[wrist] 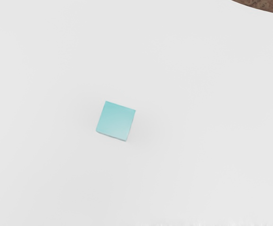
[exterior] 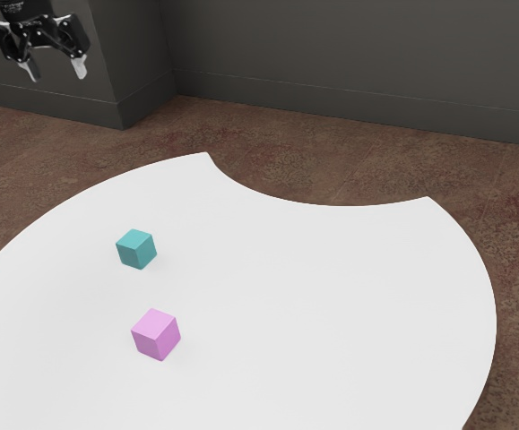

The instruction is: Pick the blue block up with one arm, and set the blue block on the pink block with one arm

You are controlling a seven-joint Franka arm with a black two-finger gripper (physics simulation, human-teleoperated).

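Gripper: your gripper (exterior: 56,68) hangs high over the scene at the exterior view's upper left, its fingers spread apart with nothing between them.
Blue block: the blue block (exterior: 136,249) sits flat on the white table (exterior: 349,322), untouched. In the wrist view you look down on its top face (wrist: 116,121), far below the hand and turned at a slight angle.
Pink block: the pink block (exterior: 155,334) rests on the same table, near the blue block but not touching it, on the side closer to the exterior camera.
Handling: judge the blue block a small, rigid, light cube. Its flat, smooth faces could be a little slippery, and nothing about it looks fragile.
Where to hold: take two opposite side faces at about mid-height, with the pads flat against them.
Wrist: you probably need to turn the hand to match the block's angle before you close.
Risk: a grip across the corners would likely twist the block or squirt it out.
Stage: the pick is not yet begun, and the descent comes first.
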